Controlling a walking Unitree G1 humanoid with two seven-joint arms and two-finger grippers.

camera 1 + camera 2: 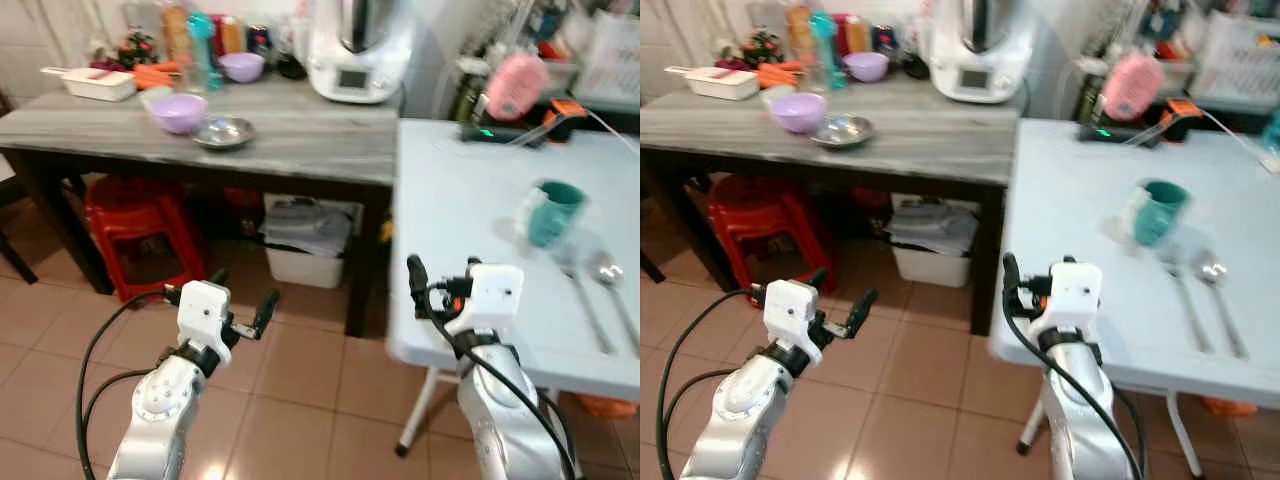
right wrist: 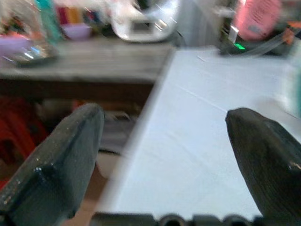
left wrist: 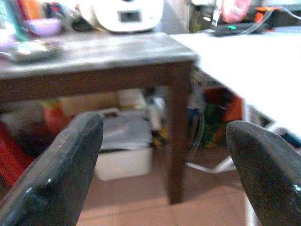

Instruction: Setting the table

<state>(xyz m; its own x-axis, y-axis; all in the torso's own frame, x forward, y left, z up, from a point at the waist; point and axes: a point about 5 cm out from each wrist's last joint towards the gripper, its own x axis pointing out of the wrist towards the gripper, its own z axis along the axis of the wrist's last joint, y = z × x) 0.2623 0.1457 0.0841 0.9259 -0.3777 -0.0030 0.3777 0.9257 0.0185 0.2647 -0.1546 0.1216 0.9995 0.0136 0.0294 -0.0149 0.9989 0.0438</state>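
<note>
A teal mug (image 1: 553, 212) stands on the white folding table (image 1: 470, 190) at my right. A fork (image 1: 585, 298) and a spoon (image 1: 612, 276) lie beside it, nearer the front edge. On the grey wooden table (image 1: 310, 135) at the left sit a purple bowl (image 1: 180, 112), a steel dish (image 1: 224, 132) and a second purple bowl (image 1: 241, 66) further back. My left gripper (image 1: 242, 295) is open and empty over the floor in front of the grey table. My right gripper (image 1: 443, 272) is open and empty at the white table's near left corner.
A red stool (image 1: 135, 225) and a white bin (image 1: 305, 248) stand under the grey table. A white kitchen appliance (image 1: 358, 50), bottles and a white tray (image 1: 98, 82) crowd its back. A pink object (image 1: 515, 85) and cables lie at the white table's far end.
</note>
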